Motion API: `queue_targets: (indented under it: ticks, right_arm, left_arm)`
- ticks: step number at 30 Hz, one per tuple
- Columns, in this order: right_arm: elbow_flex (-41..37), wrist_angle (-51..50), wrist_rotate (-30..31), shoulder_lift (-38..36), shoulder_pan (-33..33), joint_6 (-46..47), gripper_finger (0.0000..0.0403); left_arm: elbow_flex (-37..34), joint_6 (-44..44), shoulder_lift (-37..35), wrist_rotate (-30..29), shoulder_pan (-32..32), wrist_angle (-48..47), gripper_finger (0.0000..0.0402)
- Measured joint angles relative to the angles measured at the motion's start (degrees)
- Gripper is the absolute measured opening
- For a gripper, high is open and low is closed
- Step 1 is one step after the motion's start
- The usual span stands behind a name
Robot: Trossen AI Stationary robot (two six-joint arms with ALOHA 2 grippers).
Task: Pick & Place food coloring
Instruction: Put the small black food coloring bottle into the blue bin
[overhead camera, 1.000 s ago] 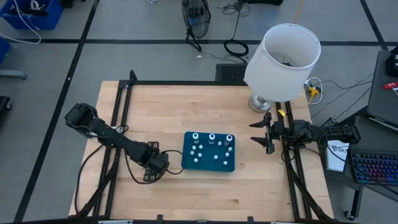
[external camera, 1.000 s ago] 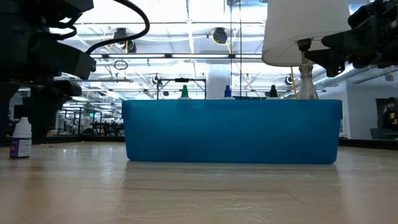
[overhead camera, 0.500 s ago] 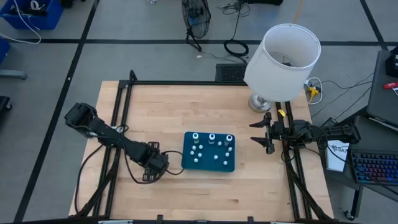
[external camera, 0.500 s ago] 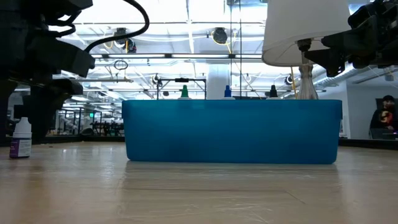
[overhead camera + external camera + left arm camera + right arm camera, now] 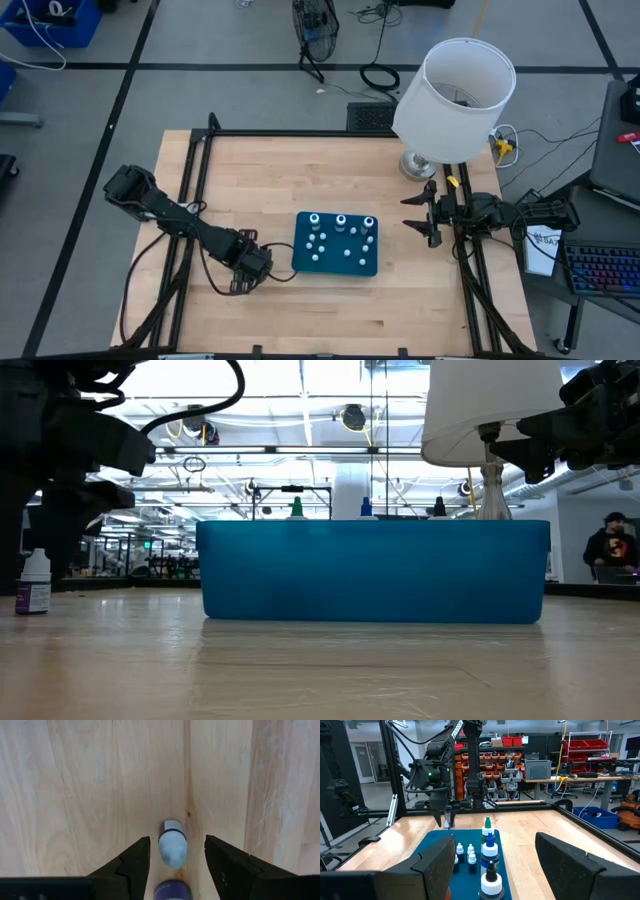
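A small food coloring bottle (image 5: 172, 842), dark-bodied with a pale cap, stands upright on the wooden table left of the teal tray (image 5: 336, 262). It also shows in the low view (image 5: 33, 582). My left gripper (image 5: 176, 840) points down over the bottle, open, with a finger on either side and a gap to each. In the high view it (image 5: 250, 270) is beside the tray's left wall. Several more bottles (image 5: 340, 238) stand inside the tray. My right gripper (image 5: 412, 213) waits open to the right of the tray.
A white-shaded lamp (image 5: 455, 90) stands on its base at the table's far right corner. A purple round thing (image 5: 172, 891) sits at the lower edge of the left wrist view. Bare wood lies near and far of the tray. A person (image 5: 610, 550) is in the room behind.
My left gripper has risen a little over the standing bottle, which has stayed in place. The right arm and the tray have kept still.
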Motion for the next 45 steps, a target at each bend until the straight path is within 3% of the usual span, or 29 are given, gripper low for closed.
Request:
queue_targets:
  ticks: [10, 18, 24, 31, 35, 41, 45]
  right_arm:
    - [0.02, 0.0, 0.0, 0.0, 0.02, 0.0, 0.0263]
    - [0.0, 0.0, 0.0, 0.0, 0.0, 0.0, 0.0263]
    - [0.02, 0.0, 0.0, 0.0, 0.0, 0.0, 0.0263]
    - [0.02, 0.0, 0.0, 0.0, 0.02, 0.0, 0.0263]
    - [0.0, 0.02, 0.0, 0.0, 0.0, 0.0, 0.0263]
    - [0.02, 0.0, 0.0, 0.0, 0.01, 0.0, 0.0263]
    - [0.0, 0.01, 0.0, 0.0, 0.01, 0.0, 0.0263]
  left_arm:
    - [0.0, 0.19, 0.0, -0.46, 0.0, 0.0, 0.0147]
    - [0.0, 3.46, -0.04, -0.52, 0.0, 0.6, 0.0055]
    - [2.45, 6.96, 0.04, -0.46, 0.76, 0.32, 0.0055]
    - [18.14, 17.63, 0.02, -8.34, 3.09, -6.64, 0.0055]
    - [29.6, 29.46, 1.86, -12.98, 7.59, -8.12, 0.0055]
    - [47.74, 44.87, 13.19, -14.2, 12.56, -14.17, 0.0055]
    - [56.19, 51.34, 21.85, -11.77, 14.57, -16.13, 0.0055]
